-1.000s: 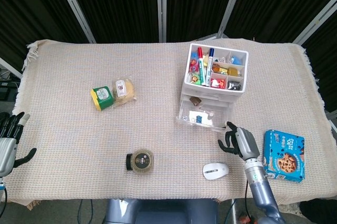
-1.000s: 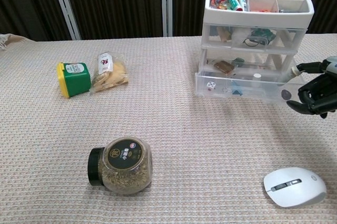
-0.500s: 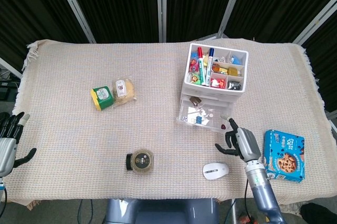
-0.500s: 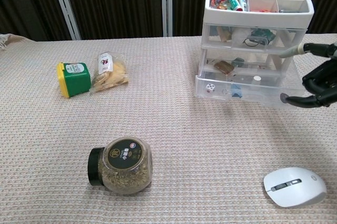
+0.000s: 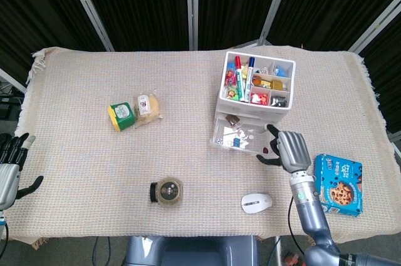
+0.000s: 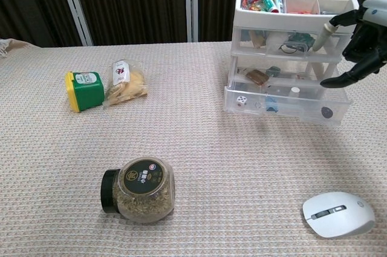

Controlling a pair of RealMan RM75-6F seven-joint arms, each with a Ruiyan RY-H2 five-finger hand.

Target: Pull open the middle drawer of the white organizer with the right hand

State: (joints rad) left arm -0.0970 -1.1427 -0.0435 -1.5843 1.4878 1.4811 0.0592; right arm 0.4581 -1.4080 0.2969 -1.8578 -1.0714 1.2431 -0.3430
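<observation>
The white organizer stands at the back right, its top tray full of pens and small items. A clear drawer low on it sticks out toward me, holding dice and small bits. My right hand hovers at the drawer's right front corner. In the chest view it is raised beside the organizer's right side, level with the upper drawers. Its fingers are spread and hold nothing. My left hand hangs open off the table's left edge.
A white mouse lies near the front edge below my right hand. A blue cookie box sits to its right. A dark-lidded jar, a green tub and a snack bag lie on the left half.
My right hand has lifted from beside the drawer's front corner and now sits higher, against the organizer's right side. The drawer stays pulled out. The left hand has not moved.
</observation>
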